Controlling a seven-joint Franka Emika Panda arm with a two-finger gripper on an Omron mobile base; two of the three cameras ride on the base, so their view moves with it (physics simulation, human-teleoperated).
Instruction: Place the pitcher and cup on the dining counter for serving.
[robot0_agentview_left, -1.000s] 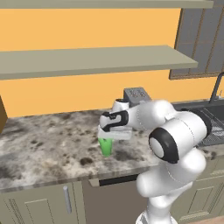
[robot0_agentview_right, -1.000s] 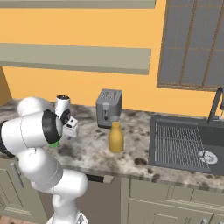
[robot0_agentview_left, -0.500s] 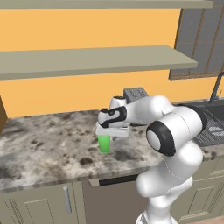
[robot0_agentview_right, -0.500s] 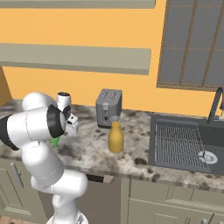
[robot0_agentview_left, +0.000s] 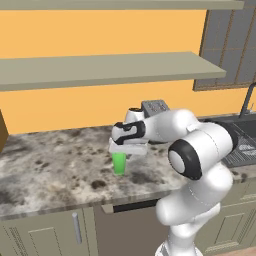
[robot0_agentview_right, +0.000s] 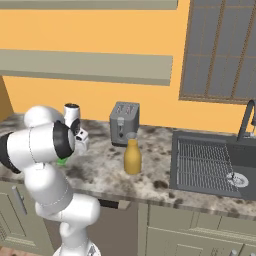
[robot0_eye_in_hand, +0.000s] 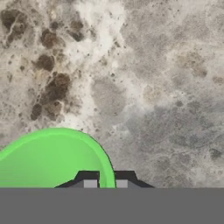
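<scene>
The small green cup (robot0_agentview_left: 119, 163) stands upright on the marble counter (robot0_agentview_left: 50, 170), right under my hand. My gripper (robot0_agentview_left: 123, 153) points straight down and is shut on the cup's rim. In the hand view the cup (robot0_eye_in_hand: 48, 159) shows from above, and the gripper (robot0_eye_in_hand: 106, 183) has one fingertip inside the wall and one outside it. A sliver of the cup (robot0_agentview_right: 62, 161) peeks out behind my arm in the right base view. To the right stands the mustard-yellow pitcher (robot0_agentview_right: 132, 157), free of the arm. The dining counter is out of view.
A grey toaster (robot0_agentview_right: 124, 122) sits at the back wall just behind the pitcher. A sink (robot0_agentview_right: 210, 165) with a tap is set into the counter's right end. Two shelves (robot0_agentview_left: 100, 70) hang above the counter.
The jaws have gone from wide open to shut on the cup's rim. The hand has risen slightly, and the cup has shifted slightly with it; the pitcher has not moved.
</scene>
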